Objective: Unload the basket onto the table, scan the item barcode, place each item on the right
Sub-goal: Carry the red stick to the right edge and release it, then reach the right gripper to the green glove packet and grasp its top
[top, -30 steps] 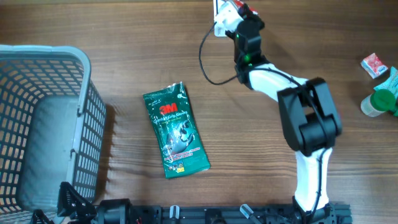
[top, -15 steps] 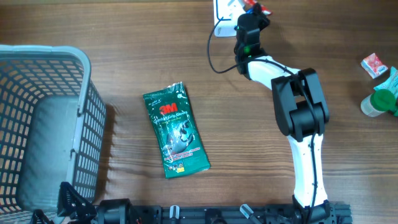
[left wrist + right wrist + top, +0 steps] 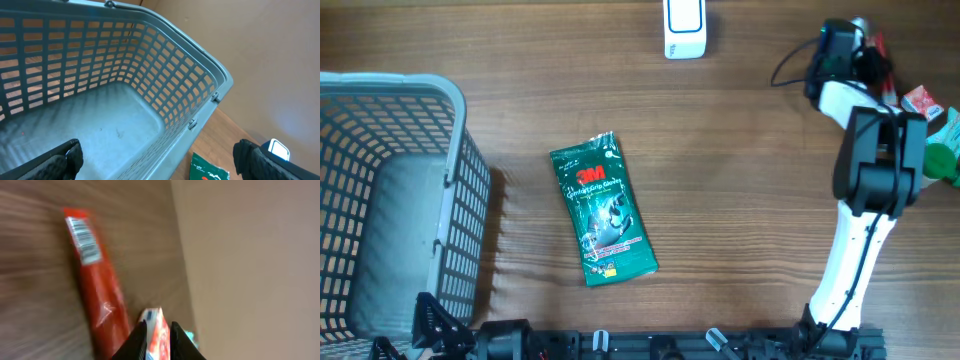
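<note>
A: Where is the red packet (image 3: 97, 287) lying?
B: Just right of the right gripper (image 3: 158, 329), its long axis running away from the fingertips, barcode end (image 3: 82, 242) pointing farthest off.
A: Grips?
B: Right fingers are nearly pinching; I cannot tell on what. Left gripper (image 3: 157, 159) is gaping wide.

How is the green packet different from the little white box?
The green packet is dark green with pictures; the white box is mostly white. The green packet is bigger and lies tilted mid-table; the white box sits straight at the far edge. Both lie on the wooden table.
</note>
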